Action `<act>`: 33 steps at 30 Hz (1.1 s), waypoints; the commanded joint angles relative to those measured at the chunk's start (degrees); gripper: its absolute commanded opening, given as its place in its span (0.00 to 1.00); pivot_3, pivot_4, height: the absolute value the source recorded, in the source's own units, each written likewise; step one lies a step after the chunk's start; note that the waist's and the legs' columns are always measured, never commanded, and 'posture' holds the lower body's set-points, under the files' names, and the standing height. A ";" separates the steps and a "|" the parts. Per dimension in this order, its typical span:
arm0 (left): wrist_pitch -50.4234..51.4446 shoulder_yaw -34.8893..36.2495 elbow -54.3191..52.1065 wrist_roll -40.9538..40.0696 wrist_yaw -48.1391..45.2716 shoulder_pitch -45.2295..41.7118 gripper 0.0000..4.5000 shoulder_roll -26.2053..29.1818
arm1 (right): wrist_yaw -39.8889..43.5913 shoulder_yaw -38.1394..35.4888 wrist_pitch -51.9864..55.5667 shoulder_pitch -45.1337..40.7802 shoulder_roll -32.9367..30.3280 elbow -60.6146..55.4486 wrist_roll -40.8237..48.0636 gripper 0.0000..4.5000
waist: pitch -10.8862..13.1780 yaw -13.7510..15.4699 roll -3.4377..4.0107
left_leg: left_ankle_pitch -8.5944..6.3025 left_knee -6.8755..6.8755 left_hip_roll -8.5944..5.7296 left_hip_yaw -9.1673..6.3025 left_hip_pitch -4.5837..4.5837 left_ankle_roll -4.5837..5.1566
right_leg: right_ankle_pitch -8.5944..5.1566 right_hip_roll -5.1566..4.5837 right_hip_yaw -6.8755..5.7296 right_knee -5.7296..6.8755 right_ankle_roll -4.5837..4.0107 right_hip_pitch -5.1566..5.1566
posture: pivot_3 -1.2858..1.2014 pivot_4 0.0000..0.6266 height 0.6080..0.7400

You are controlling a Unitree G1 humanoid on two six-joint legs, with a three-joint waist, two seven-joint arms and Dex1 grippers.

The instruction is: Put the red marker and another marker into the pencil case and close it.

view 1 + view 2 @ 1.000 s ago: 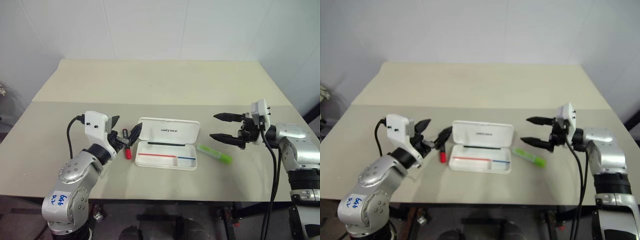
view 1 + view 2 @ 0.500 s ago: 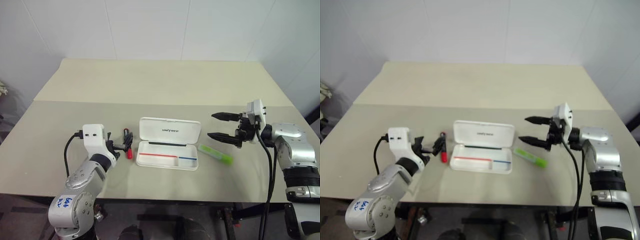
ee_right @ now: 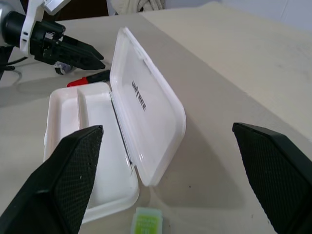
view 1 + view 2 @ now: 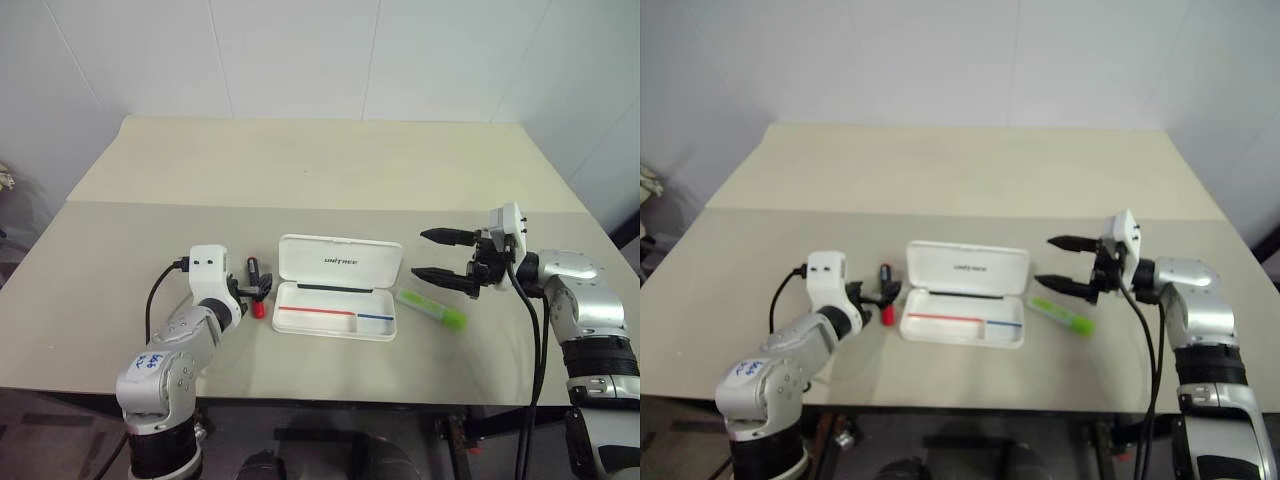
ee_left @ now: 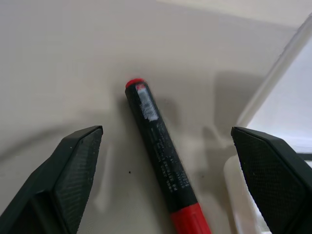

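Observation:
The white pencil case (image 4: 335, 312) lies open in the middle of the table, its lid (image 4: 340, 262) standing up at the back, red and blue stripes inside. Just left of the pencil case lies the red marker (image 4: 257, 296), a black barrel with a red cap. My left gripper (image 4: 258, 283) is open and low at the table, and in the left wrist view its fingers straddle the red marker (image 5: 161, 161) without touching it. The light-green marker (image 4: 430, 308) lies to the right of the case. Above that marker my right gripper (image 4: 421, 253) hovers open and empty, pointing at the case.
The beige table (image 4: 320, 170) stretches far behind the case, with a seam running across it. White walls stand behind the table. In the right wrist view the case lid (image 3: 146, 112) stands tilted, and the left gripper (image 3: 73, 48) shows beyond it.
My left gripper has come down and forward to the table, and its open fingers now sit on either side of the red marker. The right gripper has shifted slightly left, toward the case.

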 commanded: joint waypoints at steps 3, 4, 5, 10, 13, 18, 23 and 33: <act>2.15 -1.06 3.14 0.26 -1.04 -2.94 1.00 2.84 | -0.70 -1.32 -1.01 -0.01 -0.28 -1.80 0.54 1.00 | 0.00 -0.01 0.00 | 0.00 0.00 0.00 0.01 0.01 0.00 | 0.00 0.00 0.01 0.00 0.00 0.00 | 0.52 0.24 1.00; 2.15 -1.09 3.94 0.37 -1.12 -3.38 1.00 3.28 | -0.73 -1.35 -1.11 -0.02 -0.30 -1.64 0.50 1.00 | 0.00 -0.03 0.00 | 0.00 0.00 0.00 0.00 0.01 -0.01 | 0.00 0.00 0.00 0.01 0.00 0.00 | 0.52 0.24 1.00; 2.15 -1.11 4.57 0.36 -1.25 -3.71 1.00 3.65 | -0.75 -1.37 -1.17 -0.01 -0.31 -1.57 0.48 1.00 | 0.00 -0.07 0.00 | 0.01 0.00 0.00 0.00 0.01 -0.01 | 0.00 0.00 0.00 0.01 0.00 0.00 | 0.52 0.24 1.00; 2.83 -2.81 8.09 0.33 -2.97 -5.02 1.00 6.58 | -0.83 -1.38 -1.55 0.09 -0.24 -1.17 0.24 1.00 | 0.00 -0.04 0.00 | 0.00 -0.01 0.00 0.01 0.01 -0.02 | 0.00 0.00 0.00 0.01 0.00 0.00 | 0.52 0.24 1.00; 3.81 -4.02 10.10 0.45 -4.08 -5.85 1.00 8.35 | -0.76 -1.36 -1.89 0.31 -0.18 -0.96 0.13 1.00 | 0.00 -0.04 0.00 | 0.00 -0.01 0.00 0.01 0.01 -0.03 | 0.00 -0.01 0.00 0.01 0.00 0.00 | 0.52 0.24 1.00; 4.89 -5.58 14.10 0.80 -5.67 -8.22 1.00 10.88 | -0.90 -1.33 -2.16 0.29 -0.10 -0.79 0.14 1.00 | 0.00 0.05 0.01 | 0.04 -0.01 0.00 0.00 0.04 -0.07 | 0.01 -0.01 0.00 0.06 -0.02 0.00 | 0.52 0.24 1.00; 4.14 -5.56 16.83 0.77 -6.71 -9.95 0.91 11.57 | -1.14 -1.39 -2.37 0.22 -0.02 -0.67 0.08 1.00 | 0.00 0.02 0.01 | 0.16 -0.01 0.00 -0.02 0.07 -0.12 | 0.10 -0.02 -0.01 0.08 -0.14 0.01 | 0.52 0.24 1.00; 2.72 -7.07 18.70 2.86 -7.27 -10.10 0.23 13.73 | -1.23 -1.79 -2.80 0.64 -0.41 -0.69 0.17 1.00 | 0.00 -0.02 0.01 | 0.22 -0.06 0.00 -0.01 0.06 -0.15 | 0.13 -0.02 -0.02 0.06 -0.16 0.00 | 0.52 0.24 1.00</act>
